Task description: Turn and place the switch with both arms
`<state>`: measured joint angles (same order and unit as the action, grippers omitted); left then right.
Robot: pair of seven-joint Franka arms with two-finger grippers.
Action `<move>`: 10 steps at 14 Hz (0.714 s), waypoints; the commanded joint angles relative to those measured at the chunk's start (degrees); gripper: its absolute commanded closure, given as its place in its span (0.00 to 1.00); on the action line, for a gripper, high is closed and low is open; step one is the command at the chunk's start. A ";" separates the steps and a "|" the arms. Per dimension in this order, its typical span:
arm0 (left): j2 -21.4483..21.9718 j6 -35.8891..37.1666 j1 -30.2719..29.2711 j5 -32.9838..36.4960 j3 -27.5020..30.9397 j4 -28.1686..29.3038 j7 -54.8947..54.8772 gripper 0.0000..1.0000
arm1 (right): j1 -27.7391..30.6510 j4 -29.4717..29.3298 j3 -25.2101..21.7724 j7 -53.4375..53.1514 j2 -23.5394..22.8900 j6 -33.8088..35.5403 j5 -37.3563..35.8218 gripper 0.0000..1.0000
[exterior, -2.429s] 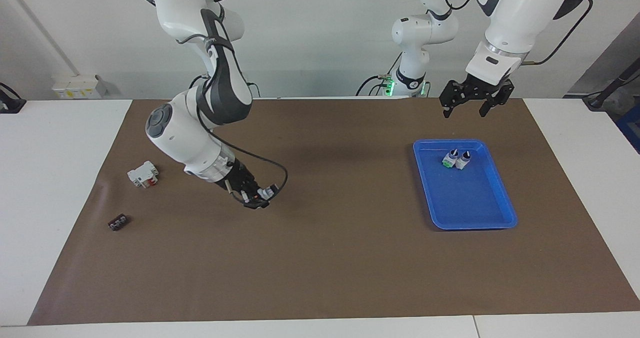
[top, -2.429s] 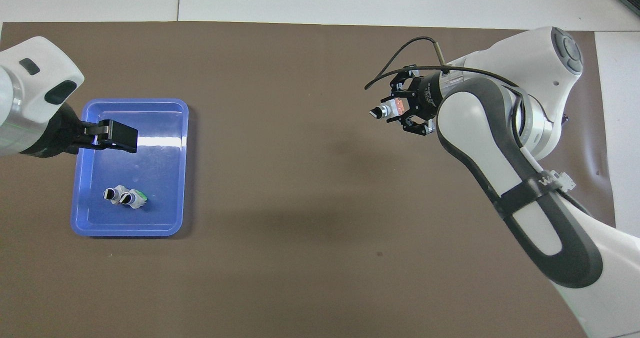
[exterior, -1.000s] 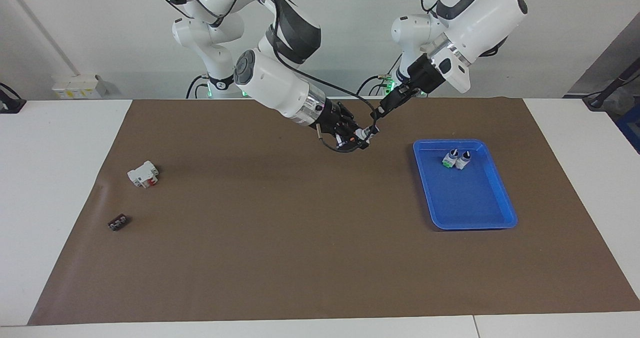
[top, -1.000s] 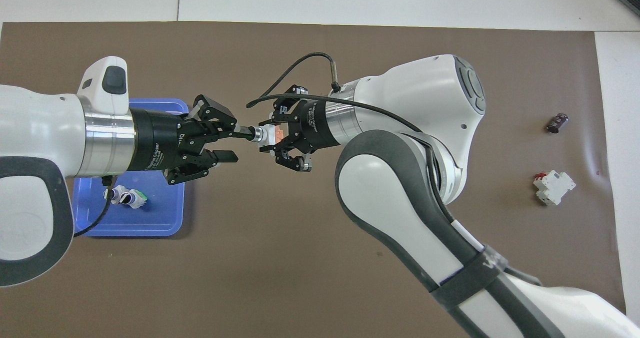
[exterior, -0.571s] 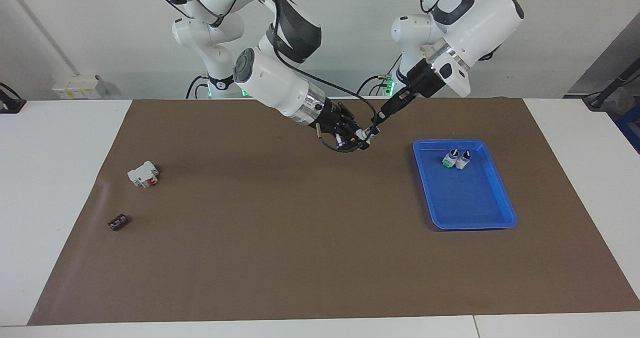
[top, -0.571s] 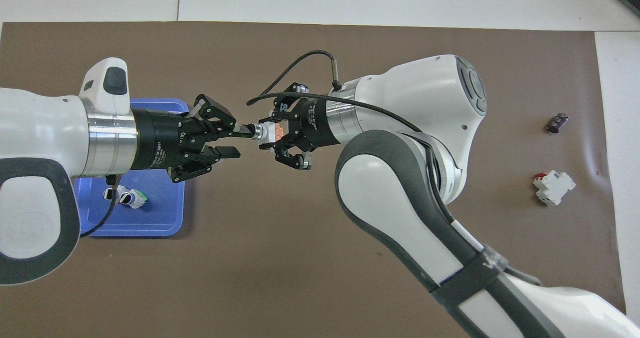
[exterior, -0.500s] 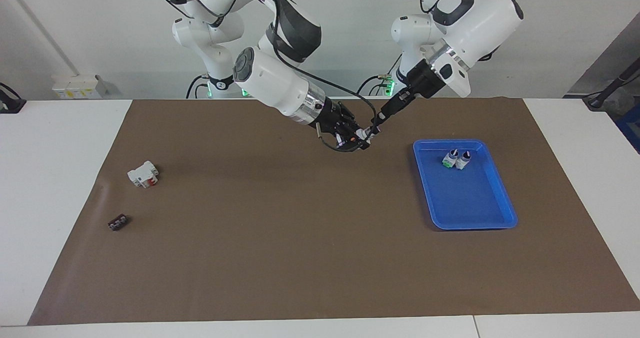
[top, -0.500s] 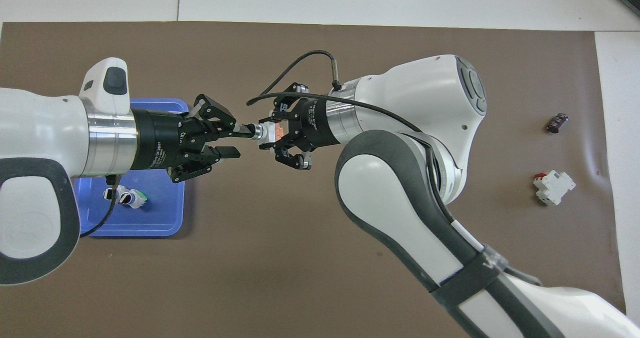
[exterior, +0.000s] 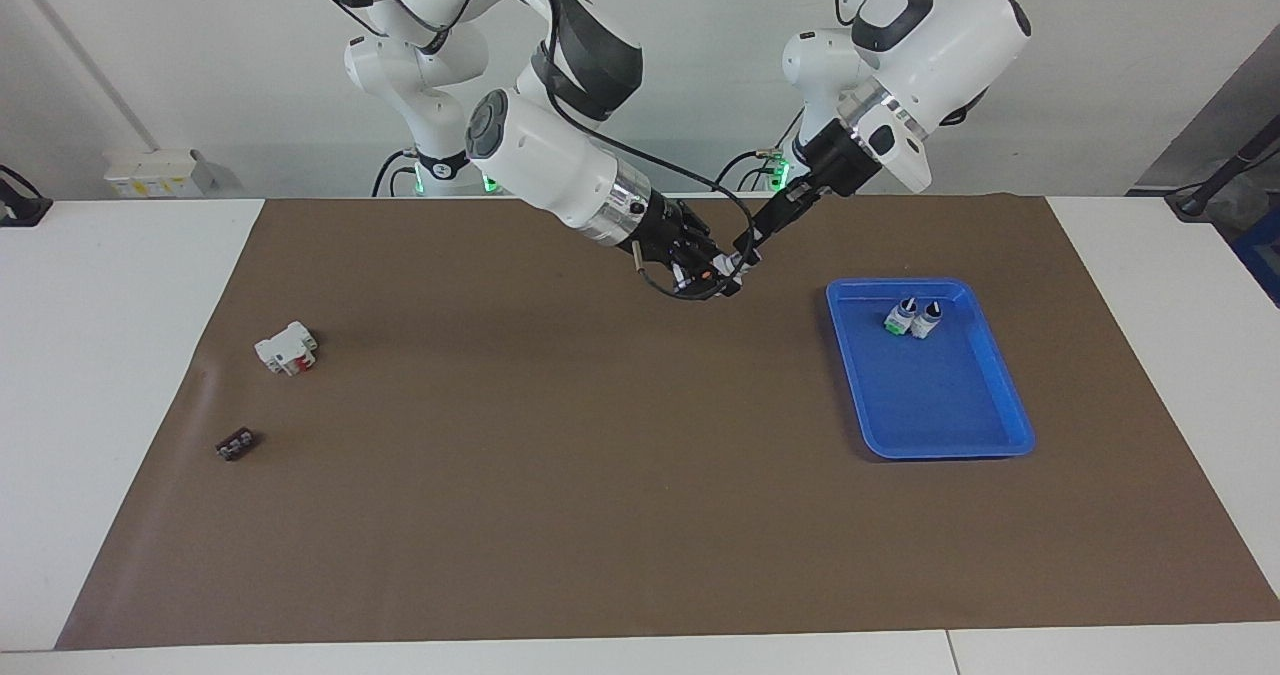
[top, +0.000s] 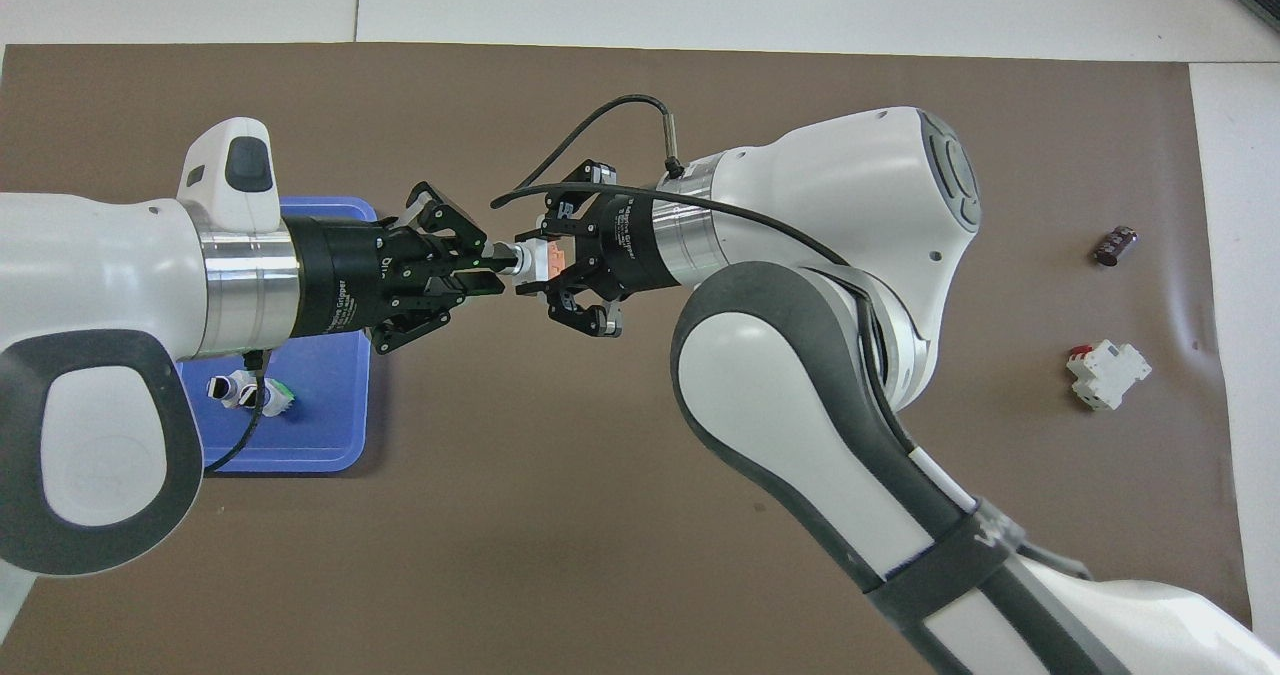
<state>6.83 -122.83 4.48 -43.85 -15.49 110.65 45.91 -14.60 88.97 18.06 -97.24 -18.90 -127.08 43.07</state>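
**Left jaws close on the knob**

My left gripper (top: 495, 265) has just narrowed from wide onto the black knob of the switch (top: 538, 261), held in the air over the brown mat (exterior: 560, 475) by my clamped right gripper (top: 553, 267). Turning can likely begin.

White table (exterior: 120, 285) — brown mat (exterior: 560, 475) — blue tray (exterior: 985, 440), breaker block (exterior: 286, 347), dark piece (exterior: 235, 444).

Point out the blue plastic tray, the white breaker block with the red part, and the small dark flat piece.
Blue plastic tray (exterior: 1008, 375): facing view, its rim.
White breaker block with red part (top: 1108, 374): overhead view, its white body.
Small dark flat piece (exterior: 235, 445): facing view, its middle.
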 commanded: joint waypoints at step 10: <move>0.91 -5.32 0.97 -0.27 0.72 1.84 -3.44 0.69 | 0.09 0.51 0.31 -0.58 0.80 -0.54 0.53 1.00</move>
<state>6.87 -126.21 4.49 -43.92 -15.43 110.93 44.94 -14.66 88.90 18.08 -97.24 -18.88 -127.27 43.06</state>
